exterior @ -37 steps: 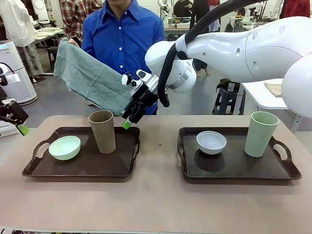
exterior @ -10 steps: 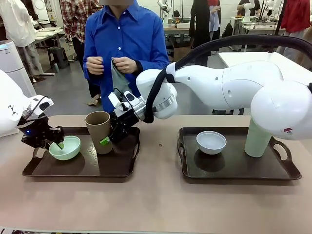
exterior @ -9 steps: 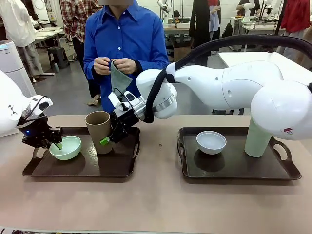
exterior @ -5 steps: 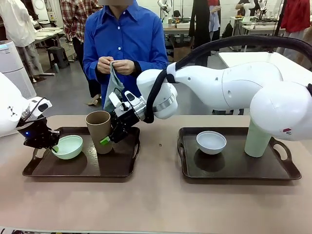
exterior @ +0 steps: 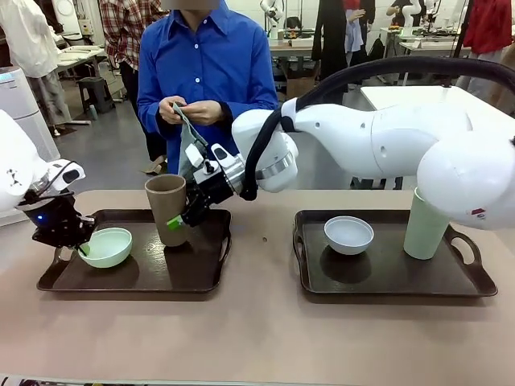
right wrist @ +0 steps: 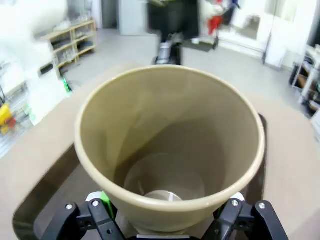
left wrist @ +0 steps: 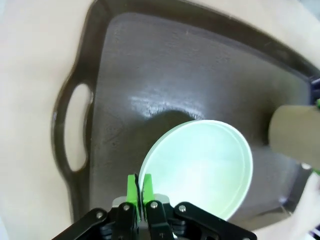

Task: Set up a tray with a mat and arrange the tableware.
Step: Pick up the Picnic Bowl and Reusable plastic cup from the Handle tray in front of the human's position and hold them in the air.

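Brown cup: tall, no handle, nr the middle of the left tray's far edge, leaning a little. My right wrist cam looks into it at a slant; inside is empty.
Right gripper: my two fingers straddle the cup's lower body, one each side, and are clamped on it. One green pad shows against the cup wall.
Mint green bowl: small, round, empty, at the left tray's left end, just beside the handle cut-out. Can't tell if its base rests on the tray floor.
Left gripper: my fingers are pressed together w/ the bowl's rim pinched between the green pads, on the side of the bowl nearest that handle.
Left tray: dark brown, rectangular, a handle at each end, on the table's left half.
Right tray: same kind, on the table's right half.
White bowl: small, round, left of centre on the right tray, well apart from both my grippers.
Pale green cup: tall, upright, nr the right tray's far right corner; its top is hidden behind my right arm.
Person: blue shirt, at the table's far edge behind the left tray. Both hands at chest height hold a grey-green cloth that hangs down.
Table: beige top.
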### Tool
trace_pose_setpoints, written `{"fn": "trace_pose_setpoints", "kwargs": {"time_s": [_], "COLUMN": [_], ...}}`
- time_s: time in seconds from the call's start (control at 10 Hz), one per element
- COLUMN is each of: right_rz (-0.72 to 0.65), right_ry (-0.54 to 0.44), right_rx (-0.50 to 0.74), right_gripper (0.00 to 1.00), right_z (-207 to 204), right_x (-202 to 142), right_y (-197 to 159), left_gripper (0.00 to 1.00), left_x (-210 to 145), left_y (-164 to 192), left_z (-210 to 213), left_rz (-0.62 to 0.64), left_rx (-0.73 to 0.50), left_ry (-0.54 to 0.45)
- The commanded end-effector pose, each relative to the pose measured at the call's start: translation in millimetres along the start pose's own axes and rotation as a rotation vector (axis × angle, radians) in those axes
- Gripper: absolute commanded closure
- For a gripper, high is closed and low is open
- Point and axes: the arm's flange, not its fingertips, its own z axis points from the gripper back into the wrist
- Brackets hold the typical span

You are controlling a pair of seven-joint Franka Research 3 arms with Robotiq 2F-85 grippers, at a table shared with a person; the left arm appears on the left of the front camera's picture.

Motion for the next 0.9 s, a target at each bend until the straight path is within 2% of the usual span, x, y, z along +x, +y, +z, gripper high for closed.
{"fn": "trace_pose_setpoints", "kwargs": {"time_s": [0.0, 0.2, 0.3, 0.6, 0.8], "right_rz": [-0.126, -0.109, -0.143, -0.181, -0.180], "right_ry": [-0.039, -0.004, 0.012, 0.072, 0.131], "right_rx": [-0.090, -0.105, -0.123, -0.177, -0.224], "right_gripper": [0.24, 0.24, 0.24, 0.24, 0.24], "right_z": [17, 22, 23, 25, 32], "right_x": [48, 87, 100, 123, 139], "right_y": [37, 63, 78, 104, 129], "left_gripper": [1.00, 1.00, 1.00, 1.00, 1.00], "left_x": [-10, -13, -21, -34, -39], "left_y": [-8, -14, -15, -19, -20], "left_z": [47, 99, 125, 193, 211], "left_rz": [0.017, -0.005, -0.012, -0.058, -0.048], "left_rx": [0.039, 0.018, 0.015, 0.017, 0.010], "left_ry": [0.062, 0.042, 0.012, -0.058, -0.073]}}
